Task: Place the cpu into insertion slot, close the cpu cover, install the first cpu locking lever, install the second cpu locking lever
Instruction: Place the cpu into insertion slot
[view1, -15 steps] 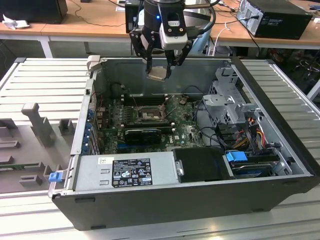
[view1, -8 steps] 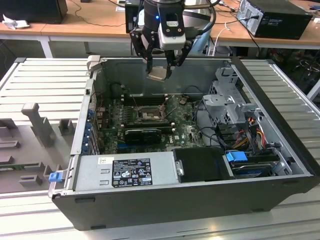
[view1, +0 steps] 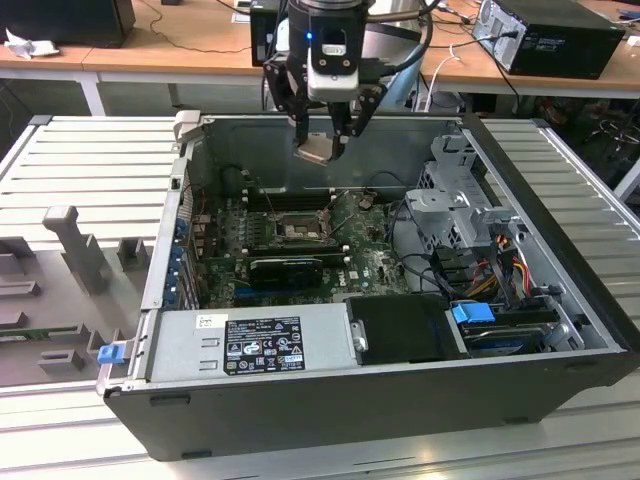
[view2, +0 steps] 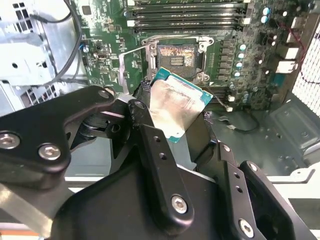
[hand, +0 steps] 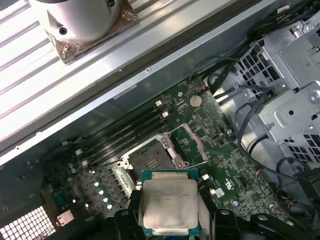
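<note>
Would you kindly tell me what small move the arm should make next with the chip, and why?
I would probably turn the chip to line it up with the socket. The pincer grips the chip well above the board. The socket lies bare with its cover swung open, so nothing seems to block the path.

Exterior view high, perhaps frontal, both wrist views share insertion slot (view2: 176, 56) (hand: 150, 160)
</note>
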